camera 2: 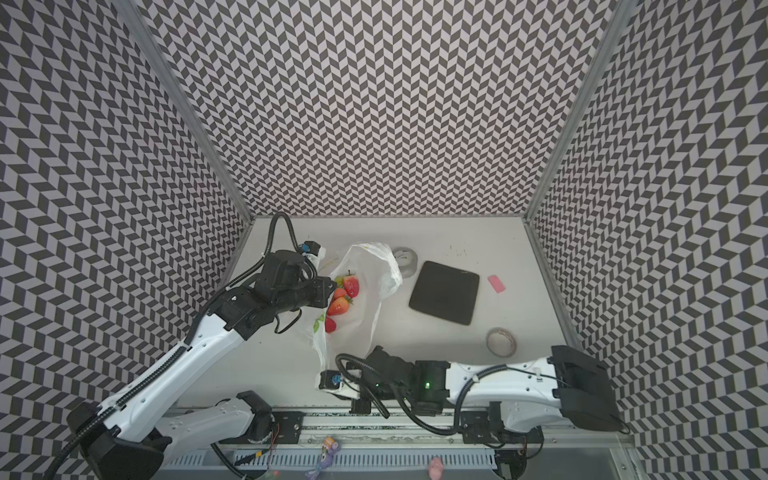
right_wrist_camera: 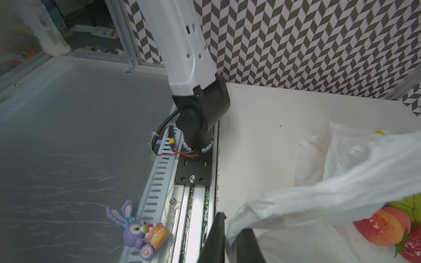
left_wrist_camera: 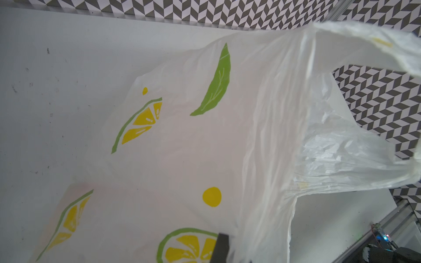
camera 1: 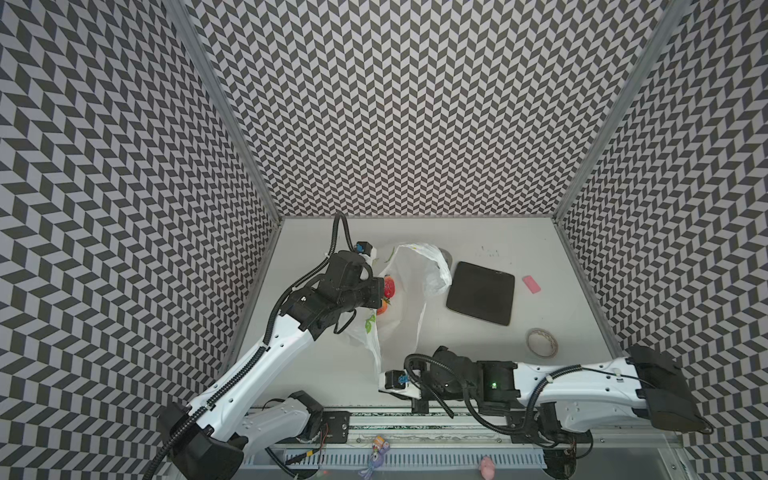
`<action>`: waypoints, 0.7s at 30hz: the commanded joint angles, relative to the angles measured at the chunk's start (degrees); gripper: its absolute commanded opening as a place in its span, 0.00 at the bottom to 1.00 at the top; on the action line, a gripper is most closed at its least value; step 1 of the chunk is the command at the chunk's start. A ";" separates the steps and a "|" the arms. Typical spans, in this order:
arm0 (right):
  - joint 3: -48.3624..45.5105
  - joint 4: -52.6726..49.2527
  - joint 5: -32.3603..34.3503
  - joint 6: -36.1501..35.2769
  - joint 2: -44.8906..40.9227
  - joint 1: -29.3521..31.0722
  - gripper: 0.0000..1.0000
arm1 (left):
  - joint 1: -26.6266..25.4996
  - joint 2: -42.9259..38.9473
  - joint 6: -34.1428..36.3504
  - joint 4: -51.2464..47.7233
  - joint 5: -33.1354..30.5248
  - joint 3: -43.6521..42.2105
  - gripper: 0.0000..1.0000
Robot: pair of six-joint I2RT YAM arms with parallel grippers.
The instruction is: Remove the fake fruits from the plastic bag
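Observation:
The plastic bag, white with lemon prints, lies open on the table, its mouth stretched between both grippers. The fake fruits sit inside. Red strawberries show through the opening in a top view. In the right wrist view there are an orange-red round fruit, a strawberry and a yellow-green pear. My left gripper is shut on the bag's far-left edge, beside the fruits. My right gripper is shut on the bag's handle near the front rail.
A black square pad lies right of the bag, with a pink block beyond it and a tape roll nearer the front. A grey round object sits behind the bag. A purple toy lies beside the front rail.

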 commanded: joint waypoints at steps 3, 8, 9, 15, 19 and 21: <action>0.30 2.55 1.71 -1.51 1.19 1.00 0.53 | -0.55 -1.61 -1.74 1.88 -0.62 -1.89 0.00; -1.99 -2.36 5.00 0.07 -13.29 0.66 0.73 | -1.24 -2.14 -1.61 2.75 -0.41 -3.61 0.00; -2.29 -3.68 4.92 0.55 -16.42 0.68 0.75 | -1.39 -2.20 -1.52 2.96 -0.35 -3.89 0.00; -8.53 -3.30 10.48 7.89 -29.47 -0.94 0.74 | -2.51 -1.77 -0.82 3.94 -0.51 -5.17 0.00; -11.53 3.79 19.75 17.72 -31.06 -4.19 0.59 | -3.19 -2.12 -0.61 3.55 -0.85 -5.86 0.00; -11.16 5.33 24.09 21.75 -28.81 -5.42 0.48 | -3.58 -2.45 -0.72 3.36 -0.94 -6.29 0.00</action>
